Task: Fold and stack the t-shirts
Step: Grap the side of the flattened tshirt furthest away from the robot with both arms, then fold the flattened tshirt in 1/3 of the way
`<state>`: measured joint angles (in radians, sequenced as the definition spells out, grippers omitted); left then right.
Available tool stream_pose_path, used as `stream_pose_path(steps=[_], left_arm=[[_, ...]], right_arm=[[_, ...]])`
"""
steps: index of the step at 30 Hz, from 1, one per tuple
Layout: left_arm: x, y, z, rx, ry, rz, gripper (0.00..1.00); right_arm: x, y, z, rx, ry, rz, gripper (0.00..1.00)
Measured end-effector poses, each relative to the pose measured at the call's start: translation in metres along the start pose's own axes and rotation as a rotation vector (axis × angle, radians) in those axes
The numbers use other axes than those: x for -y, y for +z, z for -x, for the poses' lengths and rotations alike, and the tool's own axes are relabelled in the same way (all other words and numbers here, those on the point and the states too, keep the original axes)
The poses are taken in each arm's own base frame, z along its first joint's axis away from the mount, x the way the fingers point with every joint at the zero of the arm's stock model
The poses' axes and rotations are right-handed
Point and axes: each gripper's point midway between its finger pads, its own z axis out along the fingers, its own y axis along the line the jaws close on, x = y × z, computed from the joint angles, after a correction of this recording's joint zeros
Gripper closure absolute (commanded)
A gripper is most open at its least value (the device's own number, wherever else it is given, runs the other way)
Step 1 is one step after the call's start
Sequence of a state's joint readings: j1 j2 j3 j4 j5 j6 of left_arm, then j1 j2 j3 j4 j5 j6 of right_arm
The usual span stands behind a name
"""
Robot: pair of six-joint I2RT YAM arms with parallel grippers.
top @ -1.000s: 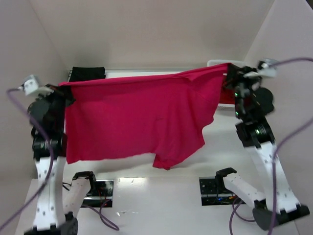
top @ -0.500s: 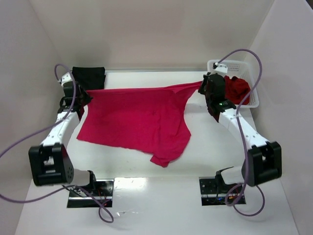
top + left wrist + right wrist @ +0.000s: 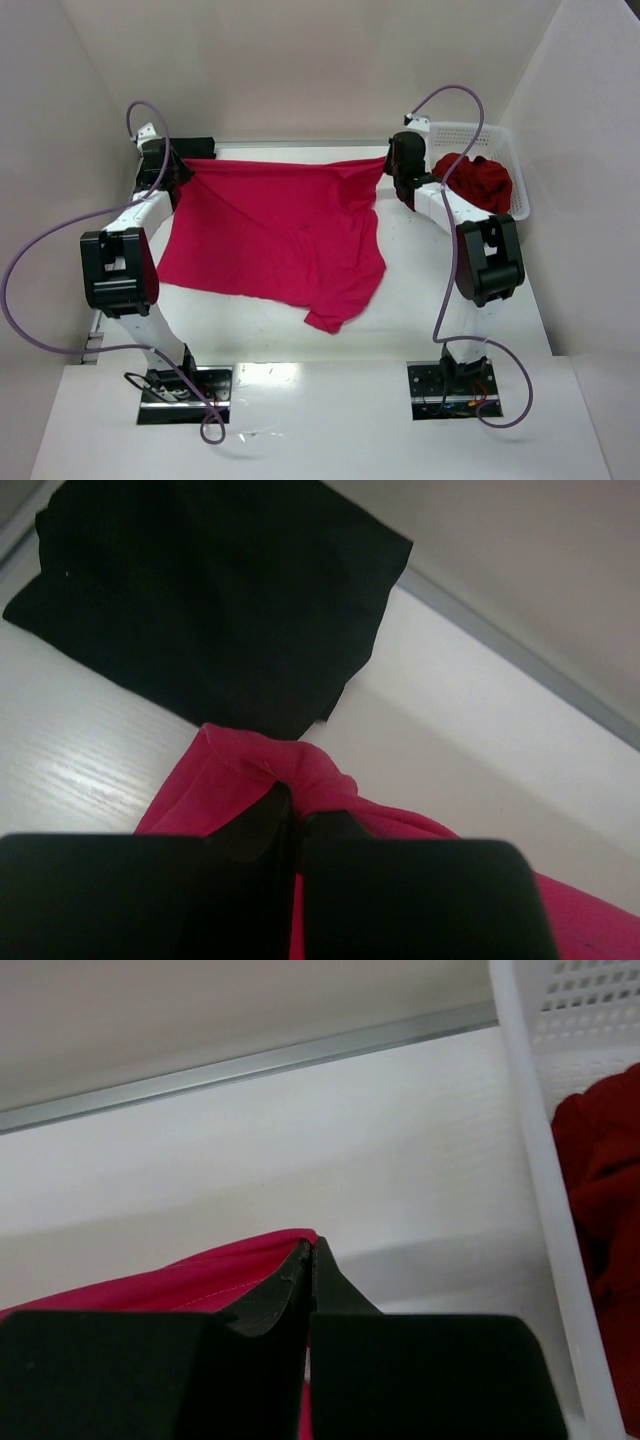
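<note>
Two far corners of the bright crimson-pink cloth t-shirt (image 3: 275, 235) are pinched, one between the closed left fingers (image 3: 250, 830), one between the closed right fingers (image 3: 275, 1295). Only its near part lies spread on the white worktop (image 3: 430, 290). Judged light, limp and non-fragile; grip hems or seams. White plastic lattice basket (image 3: 470, 128) contains darker red shirts (image 3: 480, 180).

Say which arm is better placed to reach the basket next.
Probably right: the right gripper, shut on the pink shirt, is beside the basket with the dark red shirt; the left gripper is far.
</note>
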<state>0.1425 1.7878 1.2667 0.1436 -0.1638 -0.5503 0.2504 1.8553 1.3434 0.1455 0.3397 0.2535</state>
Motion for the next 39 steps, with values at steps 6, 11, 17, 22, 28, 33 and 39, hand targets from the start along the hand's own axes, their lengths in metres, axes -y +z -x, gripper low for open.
stream_pose_path(steps=[6, 11, 17, 22, 28, 33, 39], left_arm=[[-0.007, 0.004, 0.01, 0.02, -0.01, 0.008, 1.0], [-0.023, 0.012, -0.003, -0.023, -0.01, 0.04, 1.0], [-0.031, 0.016, -0.024, -0.088, -0.008, 0.056, 1.0], [-0.034, 0.015, -0.031, -0.108, -0.011, 0.065, 1.0], [-0.055, 0.01, -0.062, -0.183, -0.009, 0.116, 1.0], [-0.063, 0.007, -0.071, -0.208, -0.017, 0.142, 1.0], [-0.07, 0.007, -0.069, -0.21, -0.043, 0.15, 1.0]], right_arm=[[-0.013, 0.002, 0.002, 0.002, 0.026, 0.06, 1.0], [-0.02, -0.005, -0.023, -0.059, 0.027, 0.133, 1.0], [-0.029, -0.022, -0.074, -0.172, 0.015, 0.185, 1.0], [-0.048, -0.038, -0.103, -0.237, -0.003, 0.229, 1.0], [-0.057, -0.045, -0.111, -0.263, 0.002, 0.244, 1.0], [-0.045, -0.05, -0.126, -0.307, 0.008, 0.196, 1.0], [-0.032, -0.076, -0.15, -0.398, 0.006, 0.19, 1.0]])
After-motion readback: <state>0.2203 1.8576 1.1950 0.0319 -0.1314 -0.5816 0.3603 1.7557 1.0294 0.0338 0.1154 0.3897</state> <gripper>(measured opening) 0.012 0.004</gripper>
